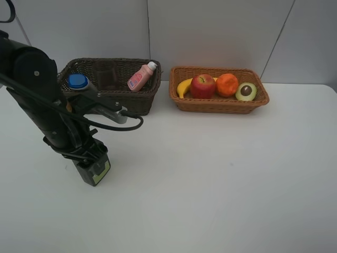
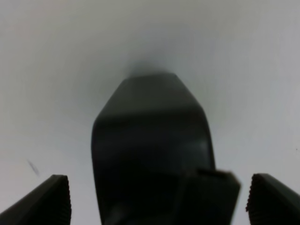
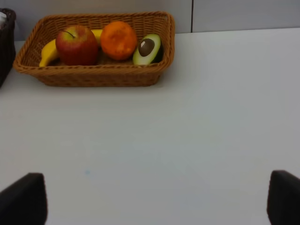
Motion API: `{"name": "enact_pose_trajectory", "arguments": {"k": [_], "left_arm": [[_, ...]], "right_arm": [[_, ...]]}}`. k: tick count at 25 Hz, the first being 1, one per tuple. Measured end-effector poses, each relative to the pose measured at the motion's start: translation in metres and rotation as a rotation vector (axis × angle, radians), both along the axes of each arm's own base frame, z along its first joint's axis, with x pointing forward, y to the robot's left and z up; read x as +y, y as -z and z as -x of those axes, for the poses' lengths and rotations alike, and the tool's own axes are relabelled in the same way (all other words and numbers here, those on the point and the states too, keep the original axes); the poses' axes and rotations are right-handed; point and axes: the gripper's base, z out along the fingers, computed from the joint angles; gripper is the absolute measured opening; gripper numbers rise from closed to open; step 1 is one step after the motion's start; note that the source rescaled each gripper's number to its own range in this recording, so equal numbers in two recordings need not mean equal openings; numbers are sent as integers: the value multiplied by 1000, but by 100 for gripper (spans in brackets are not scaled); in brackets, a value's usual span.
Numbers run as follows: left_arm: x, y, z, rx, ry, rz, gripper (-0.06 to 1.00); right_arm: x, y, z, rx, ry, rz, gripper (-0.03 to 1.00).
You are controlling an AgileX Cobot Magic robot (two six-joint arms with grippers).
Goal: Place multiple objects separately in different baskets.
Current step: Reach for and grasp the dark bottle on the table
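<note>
**A:** What is left out of the baskets?

**B:** Only the dark pump bottle (image 1: 93,169). It sits on the tabletop (image 1: 221,179), in front of the dark brown basket (image 1: 138,103) and off its near left corner, apart from it.

**A:** And the rest?

**B:** Inside that basket are the blue-capped shampoo bottle (image 1: 78,81), the small pink bottle (image 1: 141,77) and, faintly, the pink translucent cup (image 1: 106,76). The light orange-tan basket (image 1: 218,105) stands just to its right and holds the banana (image 1: 183,87), red apple (image 1: 202,86), orange (image 1: 227,85) and avocado half (image 1: 246,91).

**A:** Which arm is nearer the bottle?

**B:** The left one, plainly. The left gripper (image 2: 161,199) hangs right over it. The right gripper (image 3: 157,201) is out of the high view and faces bare tabletop in front of the tan basket, its jaws spread wide with nothing between them.

**A:** How does the bottle lie to the left jaws?

**B:** In the wrist view it lies between them. Its long axis runs away from the camera, crosswise to the line the jaws close along. The jaws are spread, with a gap on each side of the bottle, so nothing is gripped.

**A:** So the next move?

**B:** I judge it to be a straight squeeze on the body. After that comes a lift, back and to the right into the dark brown basket. The bottle would have to clear the near wall and the shampoo bottle's cap.
</note>
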Motion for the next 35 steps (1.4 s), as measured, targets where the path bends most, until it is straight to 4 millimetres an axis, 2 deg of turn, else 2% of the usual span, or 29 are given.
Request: {"name": "enact_pose_trajectory", "arguments": {"k": [2, 3, 4, 6, 25, 28, 35], "left_arm": [[0, 0, 0, -5, 0, 2, 91], [0, 0, -1, -7, 0, 3, 83], [0, 0, -1, -8, -1, 4, 74], [0, 0, -1, -8, -1, 5, 51], [-2, -3, 0, 46, -14, 3, 51], [-6, -13, -5, 64, -10, 1, 51], [-17, -51, -25, 56, -1, 18, 51]], "right_arm": [[0, 0, 0, 0, 0, 0, 100], [0, 0, 0, 0, 0, 0, 100], [0, 0, 0, 0, 0, 0, 100], [0, 0, 0, 0, 0, 0, 100], [0, 0, 0, 0, 0, -1, 100], [0, 0, 0, 0, 0, -1, 100], [0, 0, 0, 0, 0, -1, 100]]}}
